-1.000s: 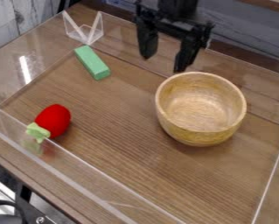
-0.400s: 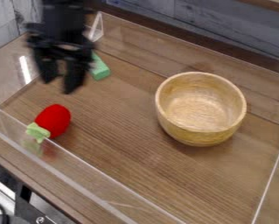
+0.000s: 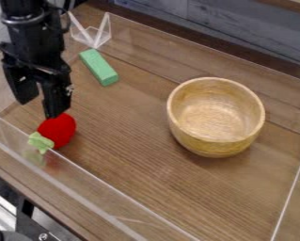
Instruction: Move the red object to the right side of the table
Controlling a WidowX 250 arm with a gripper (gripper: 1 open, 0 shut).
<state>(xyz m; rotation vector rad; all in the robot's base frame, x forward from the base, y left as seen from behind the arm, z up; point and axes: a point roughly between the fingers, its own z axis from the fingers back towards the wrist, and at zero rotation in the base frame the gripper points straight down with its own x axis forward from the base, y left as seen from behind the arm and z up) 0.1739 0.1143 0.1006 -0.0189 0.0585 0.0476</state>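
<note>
Red object (image 3: 56,129) sits near the left front edge of the desk (image 3: 139,179), its pale green leafy end pointing toward the low clear wall, and it lies where we saw it a second ago. What has changed is the arm: a second ago our tool (image 3: 37,98) hung at the back of the desk above the wooden bowl (image 3: 216,115), and it has since swept across to the left and now hangs just behind and above the red toy, pointing down. Its dark fingers stand spread apart with nothing between them; whether a fingertip touches the toy we cannot tell from this angle. The green block (image 3: 98,66) lies behind the tool, to the right and clear of the arm's dark body. The bowl rests well apart on the right half, upright and unmoved. Clear acrylic walls border the desk. The arm's upper part is cut off by the top edge of the view.
</note>
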